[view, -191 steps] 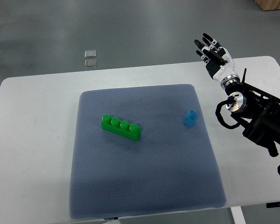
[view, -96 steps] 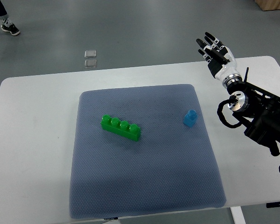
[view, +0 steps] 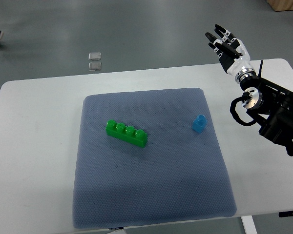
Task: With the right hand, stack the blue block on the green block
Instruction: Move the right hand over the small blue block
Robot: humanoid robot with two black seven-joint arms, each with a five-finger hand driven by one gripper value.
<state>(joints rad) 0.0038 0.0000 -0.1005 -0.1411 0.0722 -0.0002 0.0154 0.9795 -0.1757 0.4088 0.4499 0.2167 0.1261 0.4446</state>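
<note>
While nothing is yet in our grasp, we look down on a white desk with a blue-grey mat spread over its middle. Our right hand is raised beyond the desk's far right corner, fingers spread apart and holding nothing, well apart from both blocks. The left arm is out of view.

The green block lies on the mat left of centre, a long brick with four studs, set at a slight diagonal. The blue block stands near the mat's right edge, small, with a single stud on top, well apart from the green one.

We judge the blue block to be light, rigid plastic, smooth enough to slip or tip if nudged from one side. It probably wants a pinch across two opposite side faces, low enough to leave the stud clear and the base free to seat on the green studs. Pressing it home may shift the green brick, since only the mat's texture holds it.

No containers are on the desk. Two small clear squares lie on the floor beyond the far edge; we cannot tell what they are.
</note>
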